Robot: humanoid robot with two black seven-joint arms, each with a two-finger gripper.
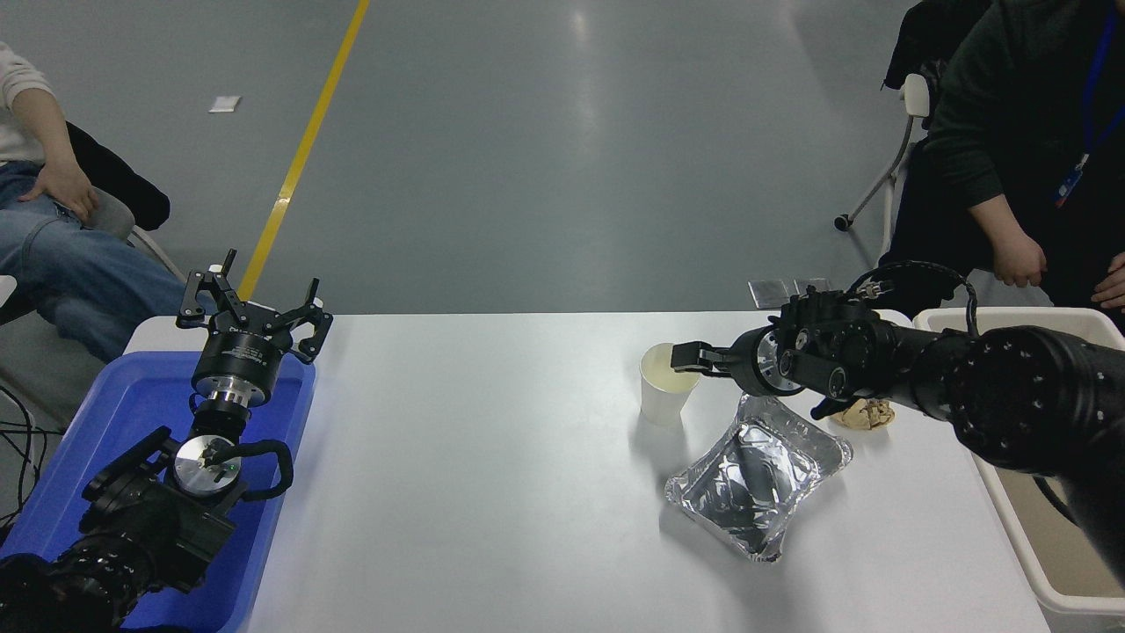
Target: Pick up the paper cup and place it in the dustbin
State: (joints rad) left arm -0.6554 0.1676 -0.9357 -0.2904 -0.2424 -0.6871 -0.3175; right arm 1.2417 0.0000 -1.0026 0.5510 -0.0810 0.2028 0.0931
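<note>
Paper cup [665, 384] stands upright on the white table [492, 475], mouth up, long axis vertical, right at the tip of the right gripper [688, 358]. Gripper comes in sideways from the cup's right, fingertips over the near-right part of the rim, one finger looks to dip just inside the mouth; whether it touches the wall, can't tell. Jaw spread also can't be read, fingers stack in line from this view. Cup not lifted, base on the table. Judging by that, step in hand is closing on the rim/wall, grasp not yet made.

Behind the jaws, toward the wrist: silver foil tray [758, 475] just below the arm, crumpled brown paper ball [866, 413] half hidden under it. Dustbin [1011, 318] sits further back along the same arm at the table's right edge, so the carry is straight back from the cup.

Left gripper [253, 309] is well apart, parked over the blue tray [132, 422], fingers spread, holding nothing. Right arm clearly nearer
</note>
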